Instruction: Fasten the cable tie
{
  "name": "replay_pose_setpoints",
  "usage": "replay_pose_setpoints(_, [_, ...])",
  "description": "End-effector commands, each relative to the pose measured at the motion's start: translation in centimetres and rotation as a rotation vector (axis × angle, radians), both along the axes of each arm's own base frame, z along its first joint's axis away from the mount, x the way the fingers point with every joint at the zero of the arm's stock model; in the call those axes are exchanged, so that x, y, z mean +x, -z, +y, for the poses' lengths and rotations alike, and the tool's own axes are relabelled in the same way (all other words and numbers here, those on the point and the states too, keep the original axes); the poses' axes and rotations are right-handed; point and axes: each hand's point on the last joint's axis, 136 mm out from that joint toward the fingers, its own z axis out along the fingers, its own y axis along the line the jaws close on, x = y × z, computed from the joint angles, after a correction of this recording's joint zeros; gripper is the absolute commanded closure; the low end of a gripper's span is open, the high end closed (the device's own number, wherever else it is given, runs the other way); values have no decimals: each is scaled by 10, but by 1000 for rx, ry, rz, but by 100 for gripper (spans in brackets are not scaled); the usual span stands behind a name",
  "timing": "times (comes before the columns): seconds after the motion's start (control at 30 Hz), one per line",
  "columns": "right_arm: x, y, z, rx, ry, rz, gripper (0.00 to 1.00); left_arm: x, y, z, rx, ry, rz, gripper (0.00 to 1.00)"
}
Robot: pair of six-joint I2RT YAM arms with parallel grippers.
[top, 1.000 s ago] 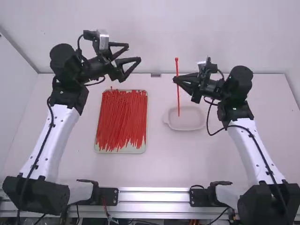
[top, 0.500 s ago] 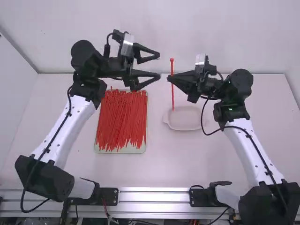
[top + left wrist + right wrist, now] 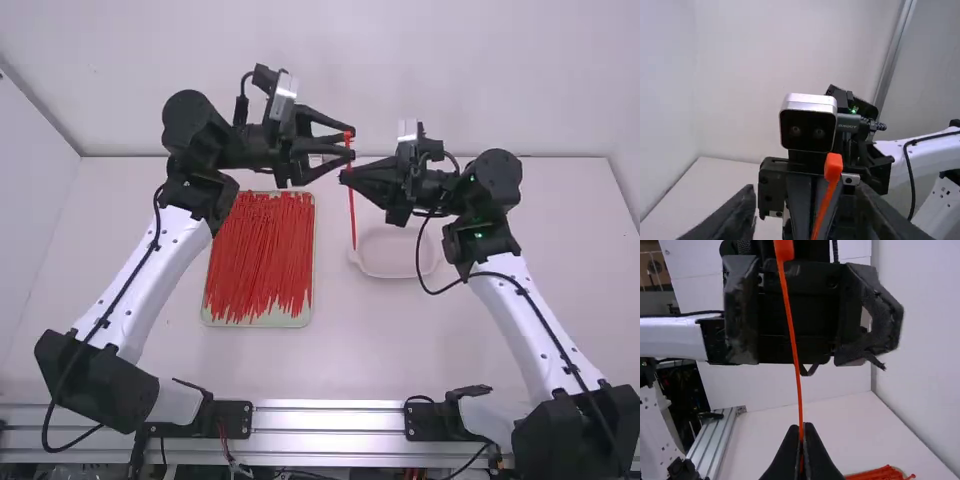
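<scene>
Held upright above the white dish [image 3: 400, 274], the red cable tie [image 3: 352, 215] is pinched in the right gripper [image 3: 346, 176] — the left gripper [image 3: 345, 147], spread wide around its head, should close squarely there.

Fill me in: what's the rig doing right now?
The right gripper is shut on a red cable tie, holding it upright over the white dish. The left gripper is open, with its fingers on either side of the tie's head end but not closed on it. The tie is not looped or fastened yet. Spare ties lie in a tray on the table.
</scene>
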Motion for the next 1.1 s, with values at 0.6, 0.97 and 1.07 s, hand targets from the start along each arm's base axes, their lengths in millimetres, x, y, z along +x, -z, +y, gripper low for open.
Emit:
replay_pose_setpoints(0.6, [5,-11,-1,19,21,12,75,10,-10,2,-26,-60,55,98])
replay_pose_setpoints(0.97, [24,14,-18,-38,93,73,2,62,20,33,5,-257,210,98])
replay_pose_setpoints(1.07, [20,25,-18,-82,72,-9,2,80,43,42,31,-287,313,98])
